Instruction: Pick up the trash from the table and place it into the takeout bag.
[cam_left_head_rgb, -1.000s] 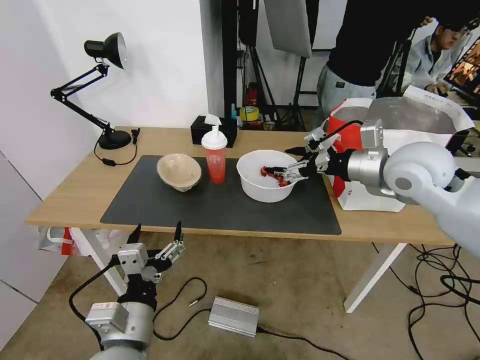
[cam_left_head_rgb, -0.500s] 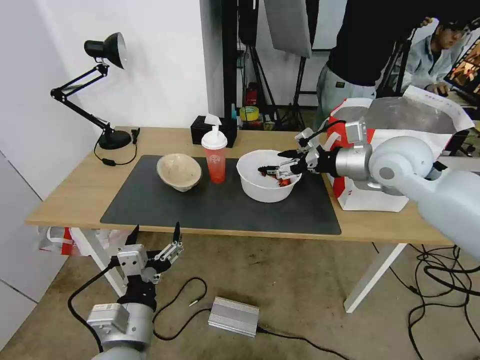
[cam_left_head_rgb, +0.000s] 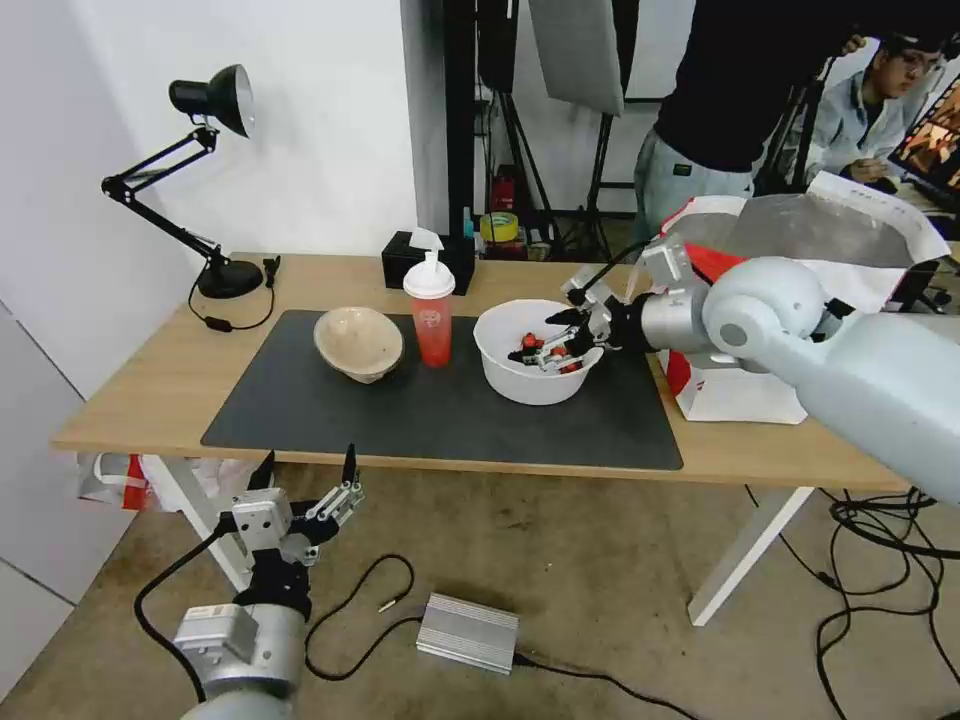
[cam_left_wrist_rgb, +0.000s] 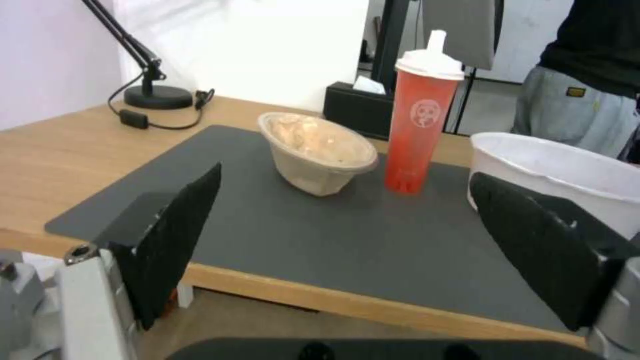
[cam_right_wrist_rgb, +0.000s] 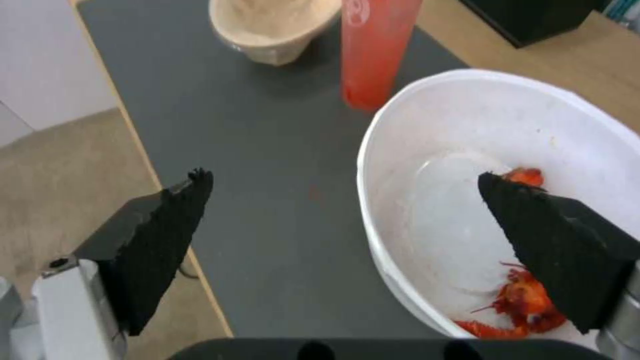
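In the head view, the right gripper (cam_left_head_rgb: 553, 343) is seen reaching from the right over the white bowl (cam_left_head_rgb: 535, 352), which sits on the dark mat of the table (cam_left_head_rgb: 150, 390) just left of the takeout bag (cam_left_head_rgb: 800, 300); its jaws are spread, one finger apparently inside the bowl near the red scraps and one toward the near rim. A pinch on only the thin wall could be expected to tip the bowl and spill the scraps, and a sideways push could slide it left into the red cup (cam_left_head_rgb: 430, 322), a tall thing judged easy to topple. The beige bowl (cam_left_head_rgb: 358, 343) lies tilted further left. The left gripper (cam_left_head_rgb: 308, 470) hangs parked below the near table edge, jaws wide and empty. In the left wrist view, the beige bowl (cam_left_wrist_rgb: 317, 150), the red cup (cam_left_wrist_rgb: 421, 112) and the white bowl (cam_left_wrist_rgb: 567, 170) are framed between wide pads. In the right wrist view, the rim of the white bowl (cam_right_wrist_rgb: 427, 125) is straddled by wide-open jaws, one pad (cam_right_wrist_rgb: 553, 245) over the crayfish scraps (cam_right_wrist_rgb: 523, 305); if the shells are caught in the closure, the hold is judged likely to slip.
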